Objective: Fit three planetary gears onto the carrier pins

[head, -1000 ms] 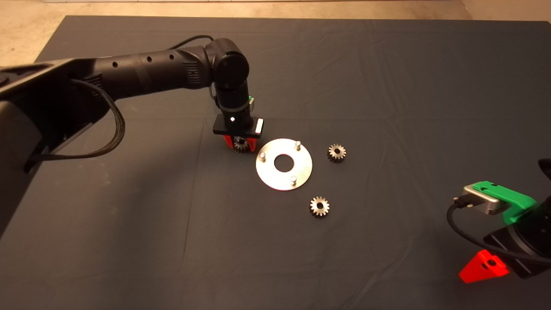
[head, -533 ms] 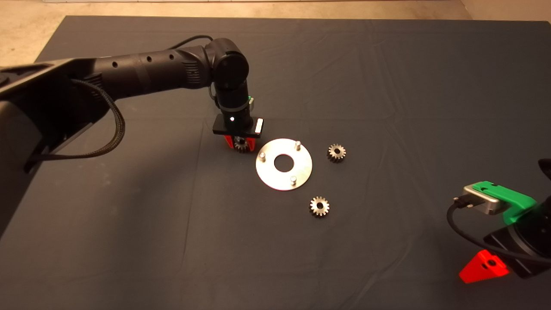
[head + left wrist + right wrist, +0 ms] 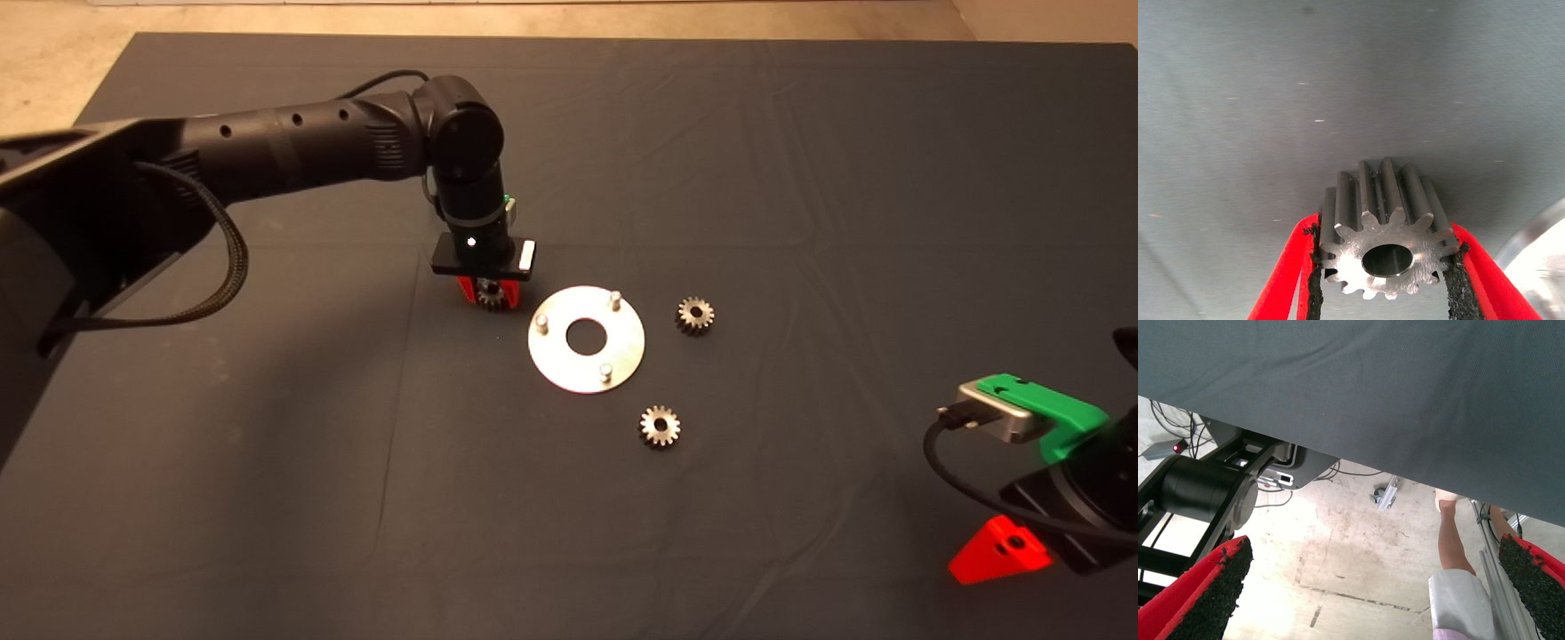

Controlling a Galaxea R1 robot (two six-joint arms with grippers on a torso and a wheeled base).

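Observation:
My left gripper [image 3: 487, 297] hangs just left of the shiny round disc [image 3: 556, 366] and is shut on one planetary gear [image 3: 1385, 240], which is clamped between the black pads [image 3: 1315, 280] by its toothed sides. Three carrier pins [image 3: 541, 322] [image 3: 613, 301] [image 3: 605, 371] stand bare on the disc. Two more planetary gears lie flat on the mat, one [image 3: 695, 315] right of the disc and one [image 3: 660, 426] below it. My right gripper [image 3: 1371, 593] is parked at the lower right edge [image 3: 1000, 551], open and holding nothing.
The dark mat [image 3: 800, 178] covers the whole table. In the right wrist view I see the mat's edge, the floor beyond, a black machine base [image 3: 1201, 487] and a person's leg [image 3: 1451, 540].
The left arm has shifted slightly left and away from the disc with the gear still clamped. The loose gears, the disc and the right arm have not moved.

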